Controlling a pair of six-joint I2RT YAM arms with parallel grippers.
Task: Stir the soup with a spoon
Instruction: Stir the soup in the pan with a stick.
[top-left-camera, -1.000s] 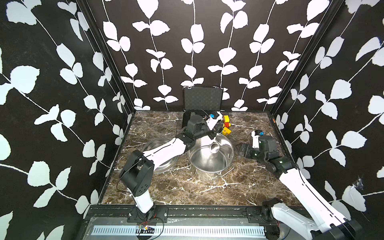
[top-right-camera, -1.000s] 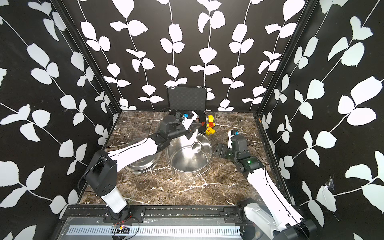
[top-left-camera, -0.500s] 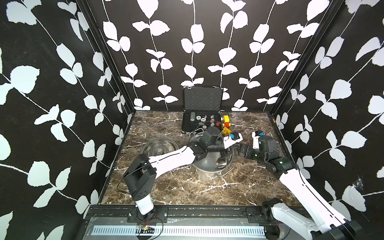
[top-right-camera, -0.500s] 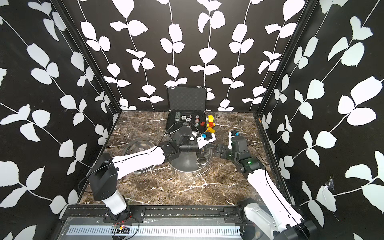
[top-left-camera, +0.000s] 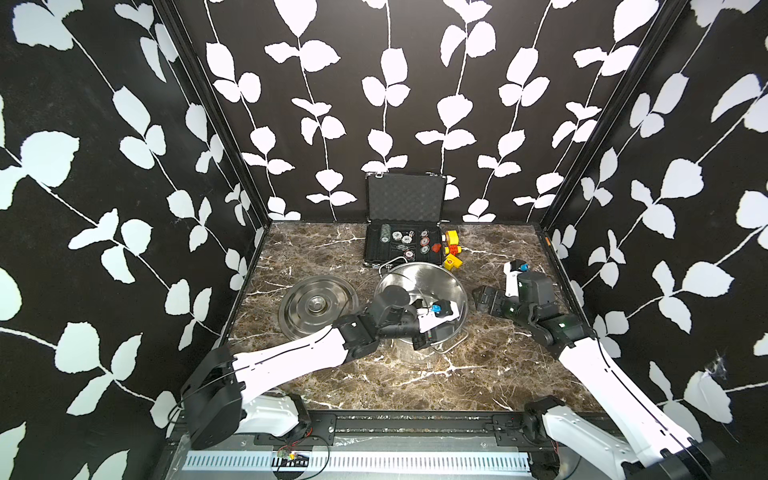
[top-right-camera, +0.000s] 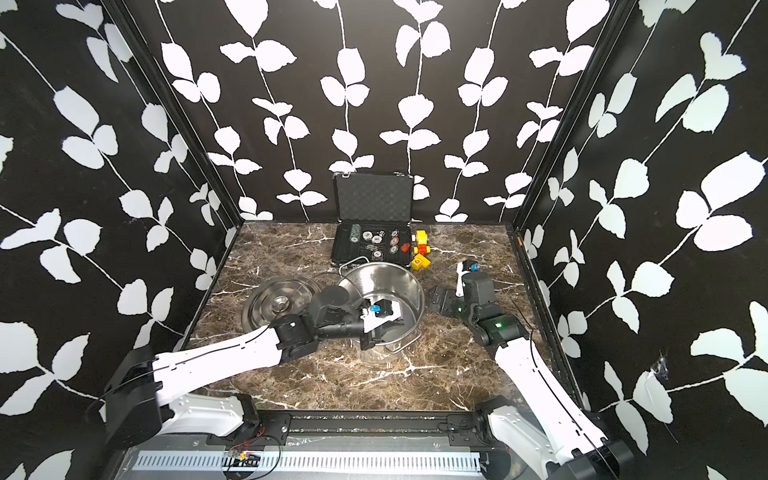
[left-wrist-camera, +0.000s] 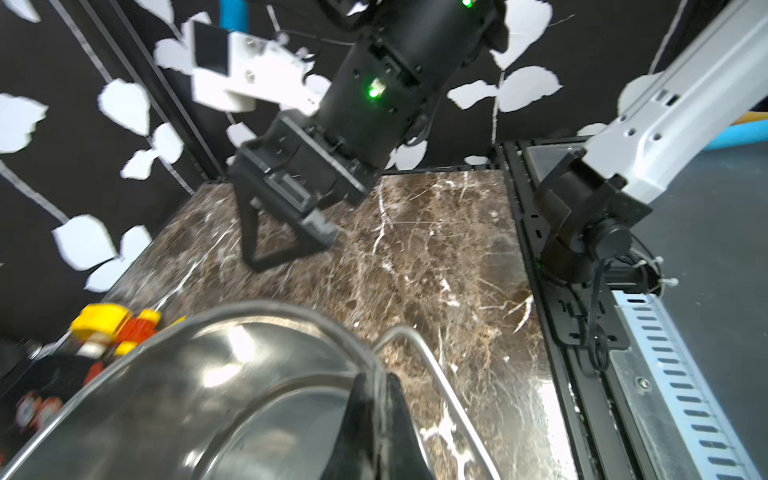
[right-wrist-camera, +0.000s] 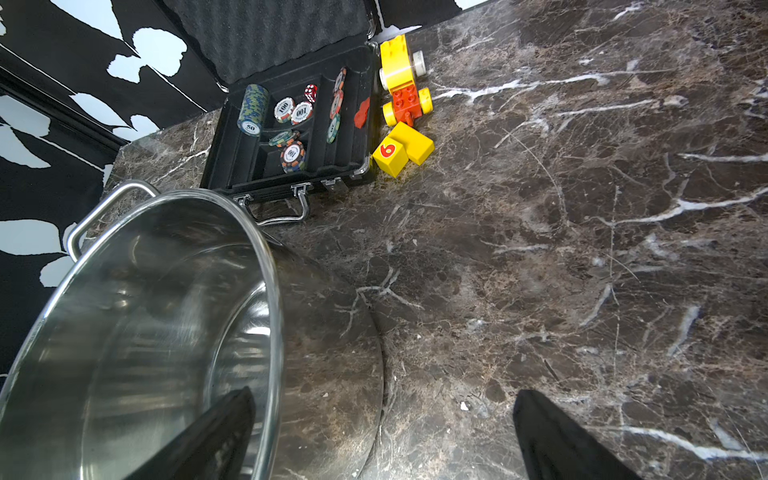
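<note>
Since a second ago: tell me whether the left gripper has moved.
Yes. In the top views the left gripper has come away from the open case and crossed the pot to its near rim.

From where I stand, the pot (top-left-camera: 430, 279) sits mid-table (top-left-camera: 415, 382), with the lid (top-left-camera: 318, 305) flat just to its left. Behind the pot, the open case (top-left-camera: 405, 197) lies against the back wall, and the toy blocks (top-left-camera: 452, 249) sit right beside the case. The left gripper (left-wrist-camera: 375, 376) hangs over the pot's near right rim, pinching what may be the spoon (left-wrist-camera: 379, 415). The right gripper (top-left-camera: 481, 297) is just right of the pot.
</note>
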